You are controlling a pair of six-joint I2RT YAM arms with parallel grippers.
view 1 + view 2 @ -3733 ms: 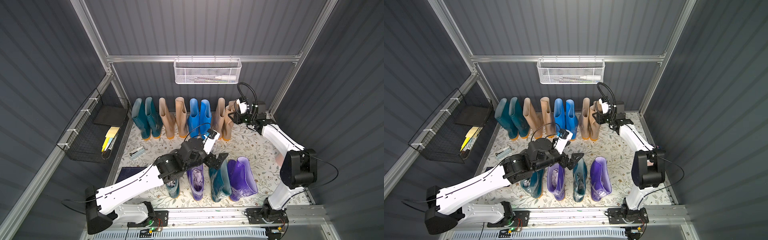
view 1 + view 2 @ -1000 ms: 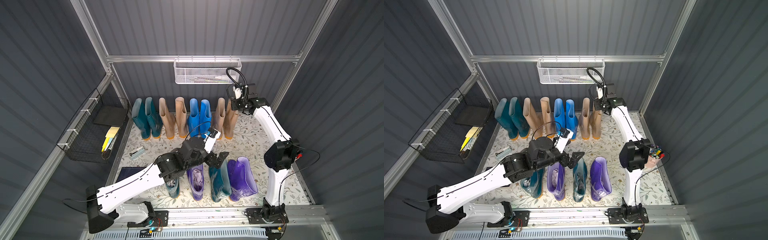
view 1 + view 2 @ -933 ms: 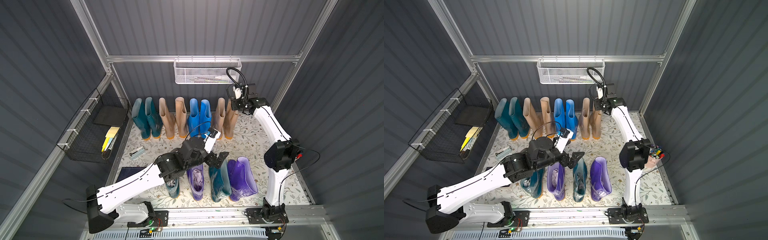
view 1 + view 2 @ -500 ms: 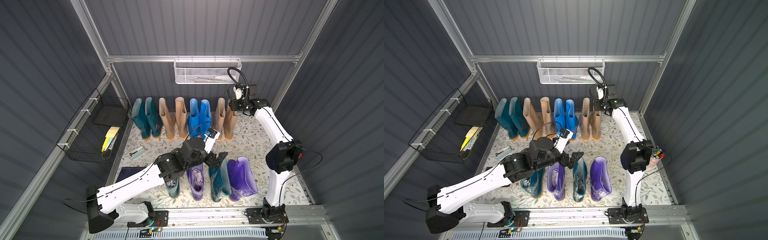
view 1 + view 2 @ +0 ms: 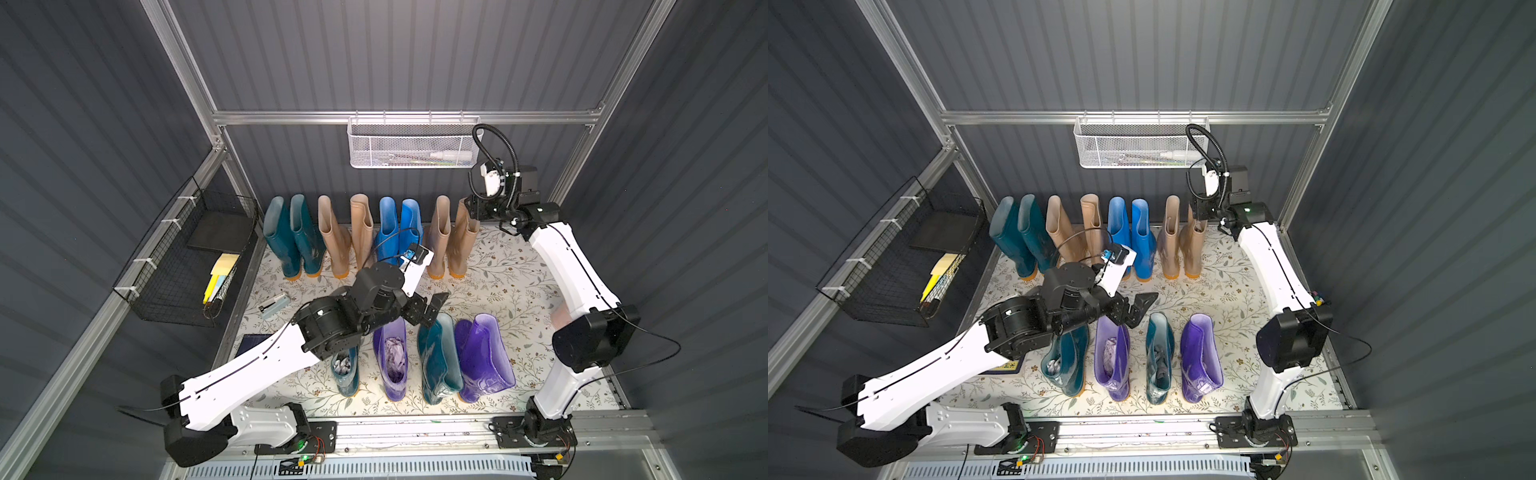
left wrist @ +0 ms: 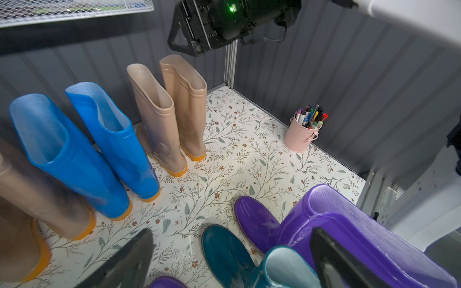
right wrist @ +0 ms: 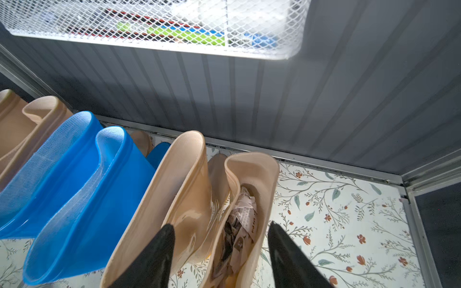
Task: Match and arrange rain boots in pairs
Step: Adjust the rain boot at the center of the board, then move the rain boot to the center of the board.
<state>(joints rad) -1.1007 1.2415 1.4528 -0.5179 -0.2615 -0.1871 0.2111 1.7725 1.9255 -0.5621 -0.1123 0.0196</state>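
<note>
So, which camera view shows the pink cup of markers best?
The left wrist view: the pink cup is whole and unobstructed there. In both top views the right arm hides almost all of it. The right wrist view misses it.

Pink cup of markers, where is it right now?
In the left wrist view the pink cup stands on the floral floor by the right-side wall, apart from the beige pair ending the back row.

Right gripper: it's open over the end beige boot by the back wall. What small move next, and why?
Probably lift the right gripper straight up, clear. Its jaws stand apart on either side of the beige boot, which stands beside its mate; that pair looks placed.
</note>
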